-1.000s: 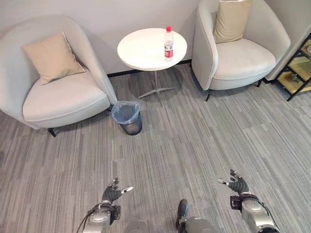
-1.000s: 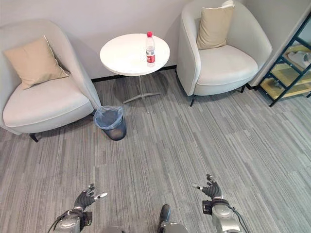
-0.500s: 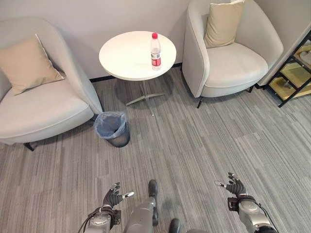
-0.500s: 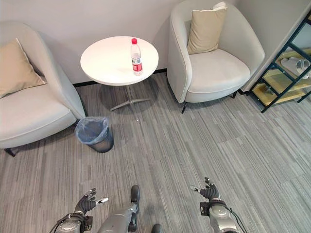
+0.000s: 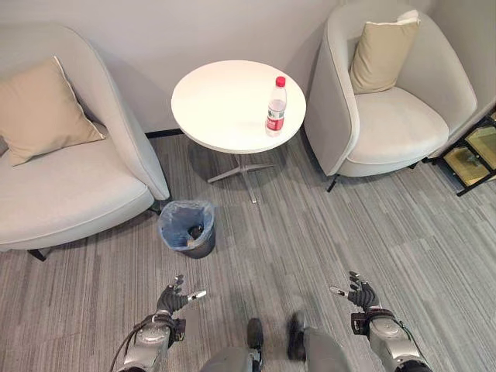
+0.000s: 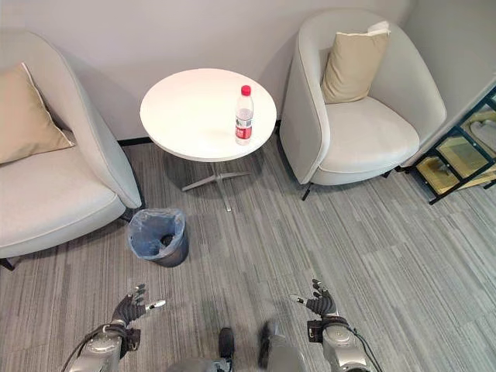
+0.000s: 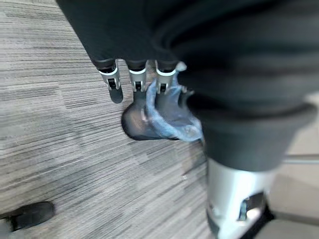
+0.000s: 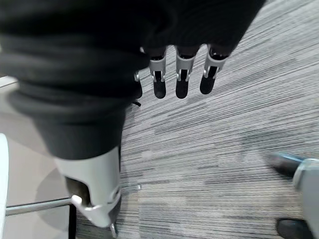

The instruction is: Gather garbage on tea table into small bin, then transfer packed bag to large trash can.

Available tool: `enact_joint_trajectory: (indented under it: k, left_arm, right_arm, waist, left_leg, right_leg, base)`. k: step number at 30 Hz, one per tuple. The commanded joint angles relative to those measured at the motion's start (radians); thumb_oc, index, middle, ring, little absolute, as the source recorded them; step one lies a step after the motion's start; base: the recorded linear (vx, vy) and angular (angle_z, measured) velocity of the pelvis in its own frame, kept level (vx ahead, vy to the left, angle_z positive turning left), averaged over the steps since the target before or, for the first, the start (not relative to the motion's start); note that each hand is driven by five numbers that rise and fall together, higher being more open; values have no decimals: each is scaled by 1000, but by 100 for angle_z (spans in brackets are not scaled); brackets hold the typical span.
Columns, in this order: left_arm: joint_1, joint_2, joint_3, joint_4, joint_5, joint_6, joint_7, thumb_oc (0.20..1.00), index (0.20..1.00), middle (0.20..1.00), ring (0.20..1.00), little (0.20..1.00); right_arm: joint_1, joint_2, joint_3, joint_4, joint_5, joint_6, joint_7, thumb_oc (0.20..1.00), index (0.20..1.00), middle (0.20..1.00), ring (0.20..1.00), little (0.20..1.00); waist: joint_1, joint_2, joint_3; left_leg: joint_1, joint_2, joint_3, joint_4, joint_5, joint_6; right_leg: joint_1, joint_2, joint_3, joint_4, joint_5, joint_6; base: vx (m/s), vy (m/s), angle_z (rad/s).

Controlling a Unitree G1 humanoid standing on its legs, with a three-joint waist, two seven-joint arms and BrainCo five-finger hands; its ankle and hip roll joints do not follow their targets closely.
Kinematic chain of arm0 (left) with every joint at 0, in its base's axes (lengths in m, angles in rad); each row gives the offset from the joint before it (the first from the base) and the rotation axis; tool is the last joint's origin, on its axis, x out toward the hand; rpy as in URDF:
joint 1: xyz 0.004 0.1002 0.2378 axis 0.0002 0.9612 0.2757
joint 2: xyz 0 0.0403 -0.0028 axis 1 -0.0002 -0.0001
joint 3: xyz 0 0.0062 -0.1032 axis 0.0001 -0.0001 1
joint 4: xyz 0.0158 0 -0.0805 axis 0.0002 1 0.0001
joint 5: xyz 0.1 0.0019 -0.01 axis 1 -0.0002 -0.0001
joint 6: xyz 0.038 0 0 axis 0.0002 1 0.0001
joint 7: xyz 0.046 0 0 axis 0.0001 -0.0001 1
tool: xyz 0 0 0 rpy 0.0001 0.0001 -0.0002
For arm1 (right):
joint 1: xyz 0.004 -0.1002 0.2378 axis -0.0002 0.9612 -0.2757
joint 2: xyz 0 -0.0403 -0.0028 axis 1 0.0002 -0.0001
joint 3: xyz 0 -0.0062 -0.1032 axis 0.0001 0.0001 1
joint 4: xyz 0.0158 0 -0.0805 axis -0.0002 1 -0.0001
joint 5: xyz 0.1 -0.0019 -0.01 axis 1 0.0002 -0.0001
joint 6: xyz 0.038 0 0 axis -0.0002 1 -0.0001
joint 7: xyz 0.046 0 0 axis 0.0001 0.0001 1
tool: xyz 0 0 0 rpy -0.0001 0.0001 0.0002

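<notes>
A clear plastic bottle with a red cap and red label stands upright near the right edge of the round white tea table. A small dark bin lined with a blue bag sits on the carpet in front of the table, to its left; something dark lies inside it. The bin also shows past my left hand's fingers. My left hand hangs low over the carpet, fingers relaxed and holding nothing. My right hand hangs low at the right, fingers spread and empty, far from table and bin.
A pale armchair with a beige cushion stands left of the table, and a second armchair with a cushion stands right of it. A dark shelf is at the far right edge. Grey striped carpet lies between me and the table.
The whole picture has shifted as the camera moved; table and bin now appear closer and more central. Both hands stay low and open.
</notes>
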Motion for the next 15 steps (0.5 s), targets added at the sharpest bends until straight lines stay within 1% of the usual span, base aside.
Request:
enact_joint_trajectory:
  k: [1,3,4,5,6,7,8,9,10,12,13,14,15]
  left_arm:
    - [-19,-2,13,-38,-11,-44,10,1000,1000,1000,1000,1000]
    - [-12,-5,13,-33,-2,-45,9,1000,1000,1000,1000,1000]
    - [-5,-9,14,-28,-4,-43,9,1000,1000,1000,1000,1000]
    - [-5,-9,14,-28,-4,-43,9,1000,1000,1000,1000,1000]
    - [1,-16,13,-28,-10,-41,5,1000,1000,1000,1000,1000]
    - [6,-21,12,-31,-12,-38,1,1000,1000,1000,1000,1000]
    - [8,-24,11,-32,-15,-37,-3,1000,1000,1000,1000,1000]
    - [6,-30,6,-27,-17,-31,-9,1000,1000,1000,1000,1000]
    - [1,-33,3,-19,-15,-32,-10,1000,1000,1000,1000,1000]
    - [-3,-35,-1,-12,-20,-30,-13,1000,1000,1000,1000,1000]
    - [-7,-36,-5,-11,-19,-29,-12,1000,1000,1000,1000,1000]
    - [-33,-37,-35,10,3,-21,-17,1000,1000,1000,1000,1000]
    - [-35,-36,-37,10,6,-20,-16,1000,1000,1000,1000,1000]
  right_arm:
    - [-20,-43,-1,-8,-11,-25,-6,1000,1000,1000,1000,1000]
    - [-10,-44,-2,-8,-11,-30,-5,1000,1000,1000,1000,1000]
    - [-5,-48,-4,-8,-12,-33,-2,1000,1000,1000,1000,1000]
    - [-5,-48,-4,-8,-12,-33,-2,1000,1000,1000,1000,1000]
    - [-2,-57,-8,-22,-5,-43,-1,1000,1000,1000,1000,1000]
    - [2,-62,-10,-27,-1,-42,1,1000,1000,1000,1000,1000]
    - [1,-66,-11,-25,2,-45,3,1000,1000,1000,1000,1000]
    - [0,-78,-12,-28,3,-45,2,1000,1000,1000,1000,1000]
    - [2,-80,-14,-32,6,-47,0,1000,1000,1000,1000,1000]
    - [6,-82,-19,-28,15,-46,-4,1000,1000,1000,1000,1000]
    - [5,-84,-20,-20,17,-43,-5,1000,1000,1000,1000,1000]
    - [2,-87,-30,10,32,-38,-16,1000,1000,1000,1000,1000]
    - [2,-86,-28,13,34,-37,-18,1000,1000,1000,1000,1000]
  waist:
    - [-25,-1,38]
    - [-25,-8,27]
    - [-26,-8,18]
    - [-27,-7,18]
    - [-29,-2,6]
    - [-35,1,2]
    - [-37,5,0]
    - [-37,9,4]
    - [-39,10,8]
    - [-42,12,13]
    - [-42,12,17]
    - [-32,3,25]
    - [-27,6,25]
  left_leg:
    - [11,75,-79,89,-127,-96]
    - [33,69,-99,104,-159,-101]
    - [44,73,-105,116,-172,-110]
    - [44,73,-106,117,-173,-110]
    - [44,92,-110,150,-190,-133]
    - [39,107,-102,173,-197,-146]
    - [32,121,-92,194,-191,-161]
    - [1,150,-83,283,-156,-180]
    - [-16,161,-79,330,-139,-186]
    - [-34,185,-54,379,-114,-191]
    - [-49,194,-41,390,-107,-186]
    - [-159,179,16,288,-105,-168]
    - [-183,179,23,249,-68,-174]
  right_leg:
    - [117,15,-20,-150,95,33]
    - [140,17,-1,-162,102,20]
    - [149,18,-2,-159,107,11]
    - [150,19,-4,-160,107,11]
    - [169,16,-22,-167,102,-1]
    - [185,18,-35,-177,93,-7]
    - [198,21,-46,-183,84,-13]
    - [230,31,-54,-193,64,-32]
    - [243,39,-55,-197,54,-42]
    - [270,47,-63,-205,32,-57]
    - [285,48,-67,-210,19,-61]
    - [340,42,-88,-228,-16,-53]
    - [355,49,-89,-232,-27,-53]
  base:
    - [483,-218,27]
    - [360,-192,43]
    - [226,-114,93]
    - [298,-213,96]
    - [253,-220,69]
    - [319,-285,56]
    - [265,-253,66]
    - [261,-245,73]
    - [250,-219,41]
    - [170,-126,2]
    - [404,-131,-22]
    - [416,-87,-23]
    - [369,-56,32]
